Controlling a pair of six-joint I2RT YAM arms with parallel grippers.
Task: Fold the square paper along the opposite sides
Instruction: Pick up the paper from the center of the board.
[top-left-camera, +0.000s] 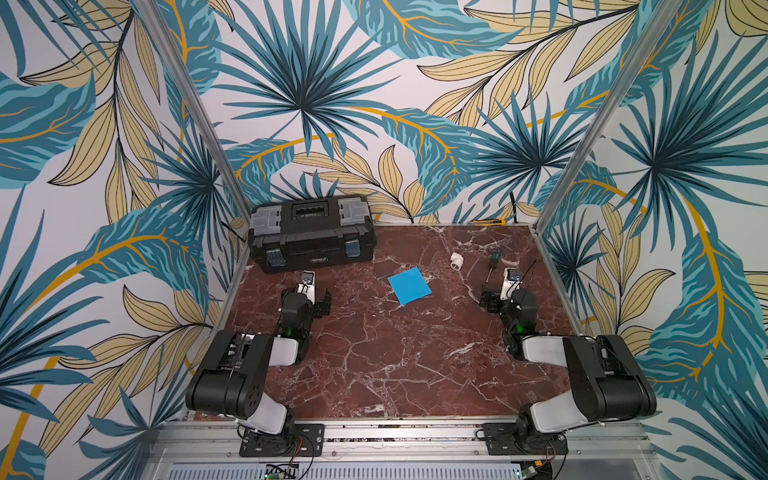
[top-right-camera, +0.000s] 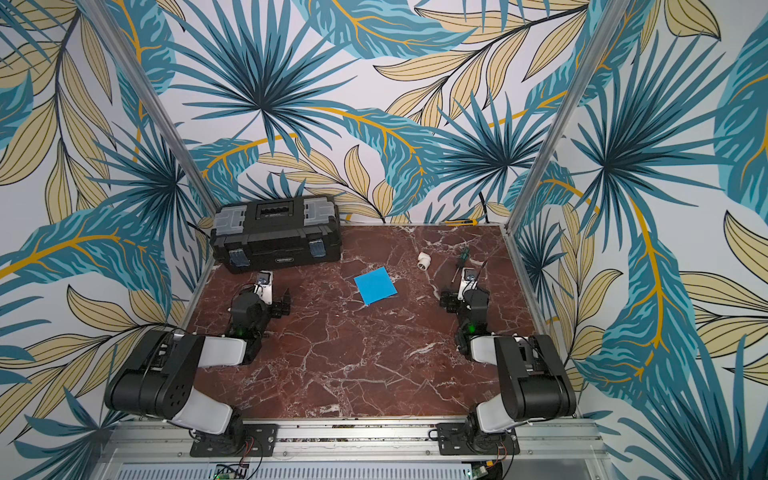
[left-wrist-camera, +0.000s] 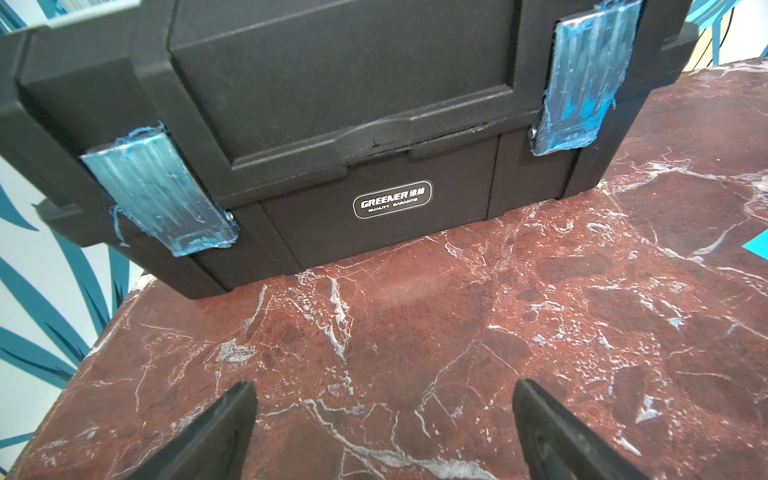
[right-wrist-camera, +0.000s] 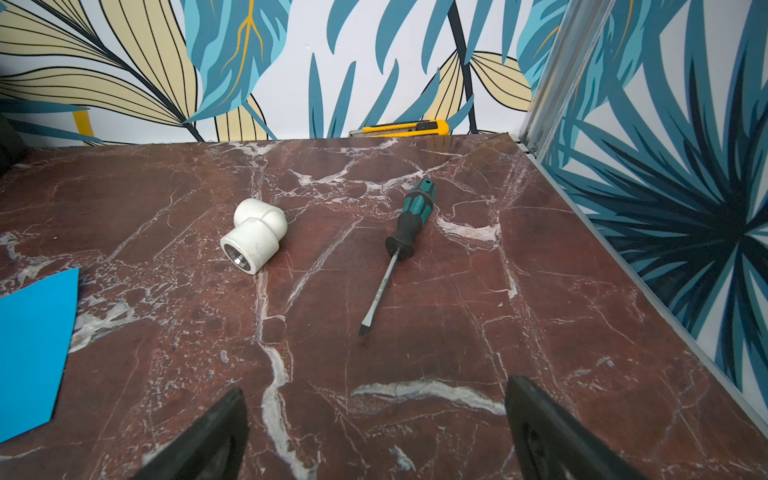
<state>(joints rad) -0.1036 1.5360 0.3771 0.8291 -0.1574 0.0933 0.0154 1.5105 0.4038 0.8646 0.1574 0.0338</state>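
paper (top-left-camera: 410, 286): sky-blue, flat, unfolded, lying skewed on table (top-left-camera: 374, 365). Right wrist view cuts most of it off. left gripper (left-wrist-camera: 384, 385) and right gripper (right-wrist-camera: 377, 386) both spread, empty.

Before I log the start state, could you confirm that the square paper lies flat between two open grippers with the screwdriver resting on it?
No: the screwdriver is not on the square paper. The right wrist view shows it on the table, apart from the paper, to the right of the white pipe elbow. The rest holds: the paper lies flat between the open left gripper and right gripper.
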